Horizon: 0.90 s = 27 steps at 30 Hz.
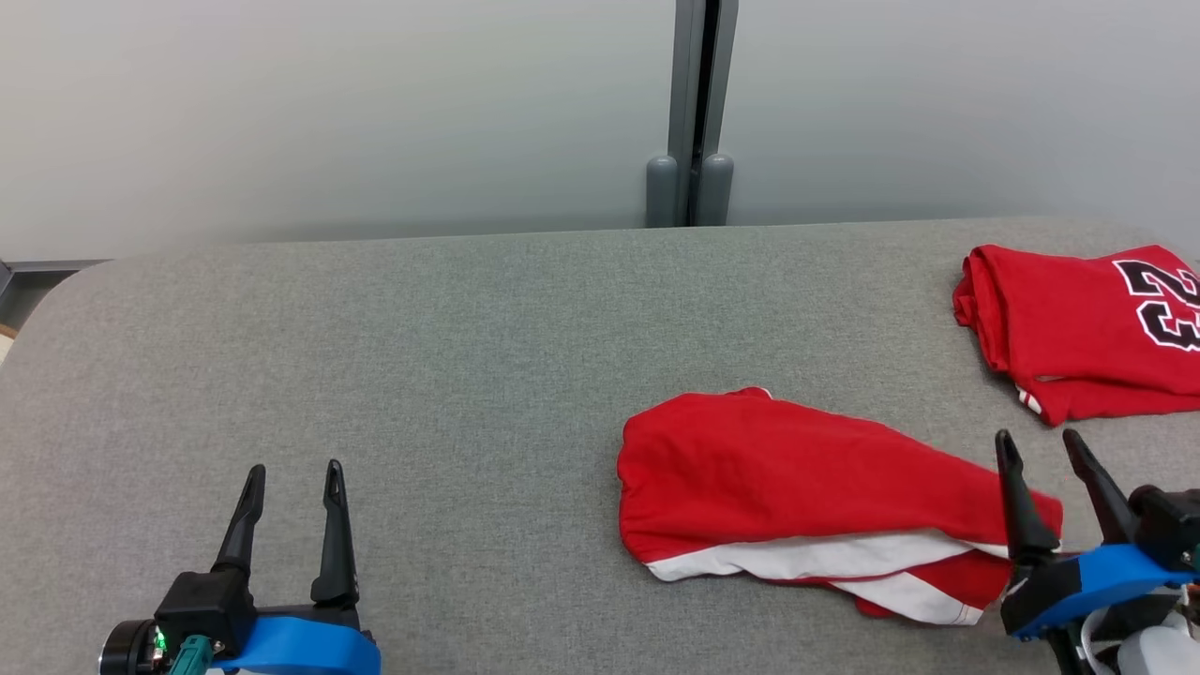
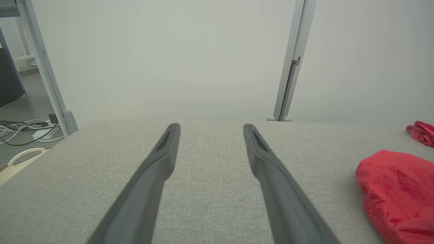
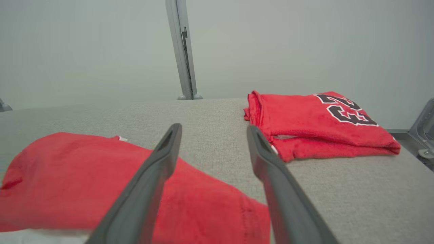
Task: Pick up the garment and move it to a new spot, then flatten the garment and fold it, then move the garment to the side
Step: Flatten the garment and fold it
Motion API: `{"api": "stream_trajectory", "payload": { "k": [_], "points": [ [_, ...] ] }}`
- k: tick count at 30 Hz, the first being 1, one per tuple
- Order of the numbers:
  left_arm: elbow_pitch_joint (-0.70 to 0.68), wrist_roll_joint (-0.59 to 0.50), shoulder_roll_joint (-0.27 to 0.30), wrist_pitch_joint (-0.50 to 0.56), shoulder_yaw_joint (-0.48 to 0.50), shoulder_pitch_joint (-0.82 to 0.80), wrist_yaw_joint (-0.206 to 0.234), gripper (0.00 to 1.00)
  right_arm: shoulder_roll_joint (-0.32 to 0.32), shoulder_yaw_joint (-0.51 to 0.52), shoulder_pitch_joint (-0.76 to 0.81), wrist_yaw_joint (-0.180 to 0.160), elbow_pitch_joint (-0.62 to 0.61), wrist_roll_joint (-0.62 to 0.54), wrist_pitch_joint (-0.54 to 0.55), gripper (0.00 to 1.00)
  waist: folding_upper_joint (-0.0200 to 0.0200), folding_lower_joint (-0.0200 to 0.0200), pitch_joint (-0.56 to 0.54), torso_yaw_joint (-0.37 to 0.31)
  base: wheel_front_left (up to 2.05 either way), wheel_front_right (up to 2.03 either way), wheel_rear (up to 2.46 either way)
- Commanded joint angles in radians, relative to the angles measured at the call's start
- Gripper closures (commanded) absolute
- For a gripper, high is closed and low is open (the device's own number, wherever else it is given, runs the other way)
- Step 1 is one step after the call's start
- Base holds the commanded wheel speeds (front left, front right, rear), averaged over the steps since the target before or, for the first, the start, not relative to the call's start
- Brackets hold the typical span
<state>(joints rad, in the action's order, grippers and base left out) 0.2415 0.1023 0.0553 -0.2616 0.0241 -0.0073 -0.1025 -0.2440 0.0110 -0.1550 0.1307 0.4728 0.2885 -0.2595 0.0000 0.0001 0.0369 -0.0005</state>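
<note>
A red garment (image 1: 797,478) with white bands along its near edge is laid on the grey, cloth-covered tabletop (image 1: 422,356), right of the middle in the head view. It is doubled over into a rough, rounded oblong. Its surface is lightly rumpled, and a white-edged flap is seen beneath its near right corner.

The right hand (image 1: 1037,435) is seen at the lower right of the head view, at the garment's right end. Its two dark fingers are spread wide and nothing is gripped between them. In the right wrist view the red cloth is seen beneath the left-side finger (image 3: 149,183) and running across into the gap, while bare tabletop is seen past the tips. The fingers are not touching the cloth.

The left hand (image 1: 293,467) is held at the lower left of the head view, well apart from the garment, over bare tabletop. Its fingers are likewise parted and nothing is held. In the left wrist view grey fabric is seen between them, and the garment's rounded left end is seen at the right edge.

A folded jersey (image 1: 1078,328), also red and printed with black, white-outlined numerals, is laid at the far right of the tabletop, beyond the right hand and apart from the garment. A pale wall (image 1: 328,112) is seen behind the tabletop, divided by a grey upright post (image 1: 692,112). Cables (image 2: 20,132) are seen on the floor past the tabletop's left corner in the left wrist view.
</note>
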Motion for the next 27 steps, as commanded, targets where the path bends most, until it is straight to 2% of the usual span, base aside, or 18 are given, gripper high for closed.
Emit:
{"api": "stream_trajectory", "payload": {
  "k": [1, 6, 14, 19, 27],
  "points": [
    [-0.001, -0.007, -0.001, -0.005, 0.005, -0.012, 0.0, 0.0, 0.014, 0.011, -0.011, 0.0, -0.025, -0.015, -0.006, 0.0, 0.0, -0.0001, -0.001, -0.002, 0.0, 0.0, 0.0],
    [-0.008, -0.009, -0.002, -0.005, 0.009, -0.009, 0.0, 0.0, 0.071, 0.032, 0.005, 0.0, -0.167, -0.063, -0.006, 0.0, 0.0, -0.0001, -0.003, -0.008, 0.0, 0.0, 0.0],
    [-0.011, -0.015, -0.003, -0.005, 0.008, -0.007, 0.0, 0.0, 0.141, -0.015, 0.063, 0.0, -0.36, -0.1, -0.006, 0.0, 0.0, -0.0001, -0.001, -0.007, 0.0, 0.0, 0.0],
    [-0.006, -0.014, -0.003, -0.005, 0.01, -0.021, -0.003, 0.0, 0.168, -0.04, 0.103, 0.0, -0.393, -0.102, -0.006, 0.0, 0.0, -0.0001, 0.004, -0.001, 0.0, 0.0, 0.0],
    [-0.001, -0.016, -0.003, -0.005, 0.01, -0.02, -0.005, 0.0, 0.185, -0.054, 0.125, 0.0, -0.366, -0.116, -0.007, 0.0, 0.0, -0.0001, 0.007, 0.0, 0.0, 0.0, 0.0]
  ]
}}
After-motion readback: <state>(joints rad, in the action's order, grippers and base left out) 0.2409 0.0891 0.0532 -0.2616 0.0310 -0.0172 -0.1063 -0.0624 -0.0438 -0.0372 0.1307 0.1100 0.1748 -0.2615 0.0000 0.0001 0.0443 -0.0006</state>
